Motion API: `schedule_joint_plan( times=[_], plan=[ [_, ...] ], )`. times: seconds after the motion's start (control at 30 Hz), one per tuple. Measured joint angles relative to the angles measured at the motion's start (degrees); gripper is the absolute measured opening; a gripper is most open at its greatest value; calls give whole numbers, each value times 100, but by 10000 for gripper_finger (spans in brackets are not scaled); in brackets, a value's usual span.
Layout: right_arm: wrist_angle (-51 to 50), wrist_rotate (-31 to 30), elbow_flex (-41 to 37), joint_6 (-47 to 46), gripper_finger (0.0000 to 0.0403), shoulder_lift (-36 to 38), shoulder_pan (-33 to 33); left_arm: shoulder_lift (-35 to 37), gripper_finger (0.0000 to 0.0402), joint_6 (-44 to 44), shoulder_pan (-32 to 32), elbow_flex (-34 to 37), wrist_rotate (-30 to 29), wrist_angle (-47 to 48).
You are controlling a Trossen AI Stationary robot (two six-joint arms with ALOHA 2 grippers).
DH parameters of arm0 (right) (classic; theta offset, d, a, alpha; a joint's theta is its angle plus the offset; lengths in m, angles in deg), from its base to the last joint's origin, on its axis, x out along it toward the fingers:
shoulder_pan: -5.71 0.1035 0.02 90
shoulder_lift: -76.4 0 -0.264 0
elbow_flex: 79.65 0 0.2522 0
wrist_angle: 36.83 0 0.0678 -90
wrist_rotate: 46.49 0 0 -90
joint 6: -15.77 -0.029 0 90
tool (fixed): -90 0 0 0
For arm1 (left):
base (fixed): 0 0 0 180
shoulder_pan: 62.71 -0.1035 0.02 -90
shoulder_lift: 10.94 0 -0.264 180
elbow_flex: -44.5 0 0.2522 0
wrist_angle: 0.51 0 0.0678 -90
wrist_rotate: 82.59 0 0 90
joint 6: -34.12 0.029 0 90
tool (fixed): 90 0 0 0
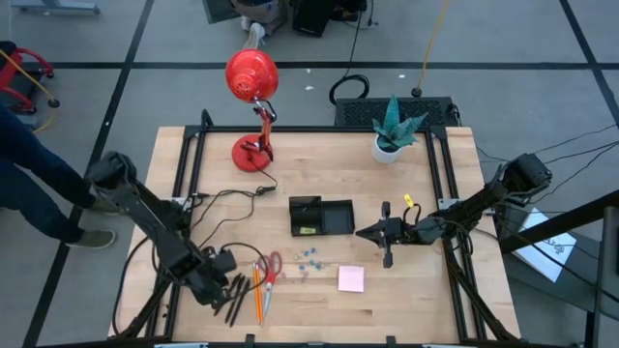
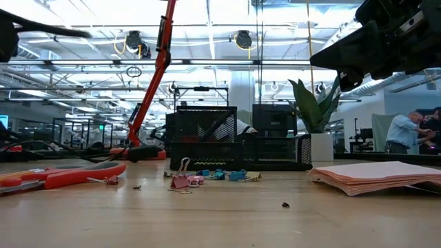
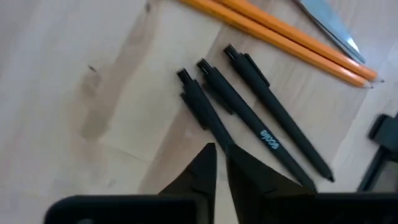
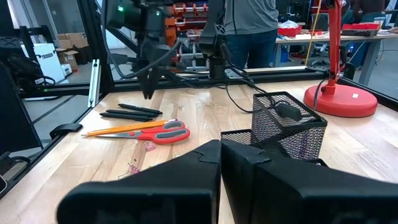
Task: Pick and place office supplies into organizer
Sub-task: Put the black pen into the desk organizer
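At the near left of the counter (image 1: 319, 184), left end effector (image 1: 224, 286) hangs right over the pens (image 3: 249, 109), fingertips (image 3: 208, 155) nearly together with a thin gap, tips just at the shaft of the nearest pen. Whether it pinches that pen or only hovers on it, I cannot tell. Three pens lie side by side, almost touching; two pencils (image 3: 280, 37) lie just beside them, then the scissors (image 1: 272, 268).

Right end effector (image 1: 385, 235) is pressed together, holding nothing, parked above the counter just right of the organizer (image 1: 321, 216), waiting.

Organizer sits mid-counter, well apart from the pens (the mesh reads clearly in the right wrist view); something small and yellowish-green lies in its left compartment. Clips (image 1: 308, 259) are scattered between scissors and sticky pad (image 1: 351, 278), and a small yellow piece (image 1: 408, 203) lies near the right arm.

Risks, as judgement:
- Pens packed close, so closing may catch two, or nudge a neighbour into rolling.
- The grip looks near the middle of the pen, but it could still tilt or swing on the lift and slip.
- Narrow fingertips on a round shaft could let the pen squirt out sideways.
- The carry to the organizer crosses the scissors and clips; a drooping pen could drag them.
- The right arm close to the organizer could crowd the drop.
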Motion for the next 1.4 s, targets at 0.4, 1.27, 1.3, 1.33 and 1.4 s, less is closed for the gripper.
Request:
schedule_joint_plan(
  times=[0.4, 1.27, 1.3, 1.33, 1.4],
  plan=[
    [-8, 2, 0, 0, 4, 0, 0, -342, 166, -614, -80, -6, 377, -152],
    [-6, 2, 0, 0, 4, 0, 2, -1115, 170, 711, -598, -83, 1038, 235],
    [-6, 2, 0, 0, 4, 0, 0, -1115, 170, 784, -598, -83, 1038, 255],
    [-6, 2, 0, 0, 4, 0, 0, -1115, 170, 841, -598, -83, 1042, 279],
    [-6, 2, 0, 0, 4, 0, 2, -1115, 170, 1042, -598, -87, 1056, 345]
  ],
)
